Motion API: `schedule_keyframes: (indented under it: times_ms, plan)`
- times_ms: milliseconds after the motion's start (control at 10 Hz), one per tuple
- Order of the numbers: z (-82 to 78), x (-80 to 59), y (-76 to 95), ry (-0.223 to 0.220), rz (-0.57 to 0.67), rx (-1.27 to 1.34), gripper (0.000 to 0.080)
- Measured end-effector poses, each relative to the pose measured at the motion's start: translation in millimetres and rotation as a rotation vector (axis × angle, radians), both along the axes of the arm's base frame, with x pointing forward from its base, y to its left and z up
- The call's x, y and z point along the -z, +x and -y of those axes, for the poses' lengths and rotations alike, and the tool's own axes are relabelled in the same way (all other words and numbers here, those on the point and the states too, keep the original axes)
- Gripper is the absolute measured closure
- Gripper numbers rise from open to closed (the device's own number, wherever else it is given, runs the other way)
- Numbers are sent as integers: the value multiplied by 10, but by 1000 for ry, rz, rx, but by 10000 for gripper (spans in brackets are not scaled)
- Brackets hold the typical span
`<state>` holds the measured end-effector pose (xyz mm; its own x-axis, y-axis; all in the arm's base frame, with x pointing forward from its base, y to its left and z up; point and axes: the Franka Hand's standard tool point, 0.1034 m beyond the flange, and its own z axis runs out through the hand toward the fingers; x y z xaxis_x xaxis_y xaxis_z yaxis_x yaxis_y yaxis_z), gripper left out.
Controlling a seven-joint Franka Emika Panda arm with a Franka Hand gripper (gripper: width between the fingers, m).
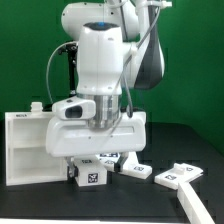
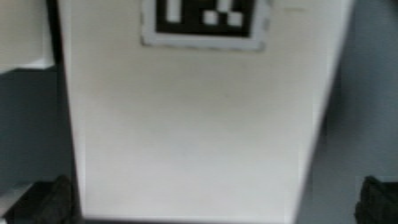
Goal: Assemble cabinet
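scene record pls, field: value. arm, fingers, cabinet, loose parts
arm: points down at the table, next to the cabinet
cabinet: white body, stands at the exterior view's left
fingers: one on each side of a tagged white part; not holding it
loose panels: white, tagged, flat at the exterior view's right
table: black

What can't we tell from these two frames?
- Gripper: wrist view shows only dark blurred fingers at the picture's edge; the white panel is not held.
- Tag on that panel: cut off by the edge, blurred.
- Cabinet: exterior view, the part toward that view's right is hidden behind the arm.
- Loose panels: exterior view, tags too small to read.
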<state>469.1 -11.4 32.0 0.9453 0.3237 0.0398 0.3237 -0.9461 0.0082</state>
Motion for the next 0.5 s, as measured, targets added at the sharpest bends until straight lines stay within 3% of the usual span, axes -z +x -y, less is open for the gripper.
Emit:
schedule_keyframes:
  times_ms: [100, 200, 300, 500]
  plan:
    - [-32, -161, 15, 10, -19, 2, 3]
    - [-43, -410, 149, 22, -24, 20, 2]
    - [-98, -515, 237, 25, -20, 39, 2]
    - [-137, -542, 326, 31, -40, 68, 2]
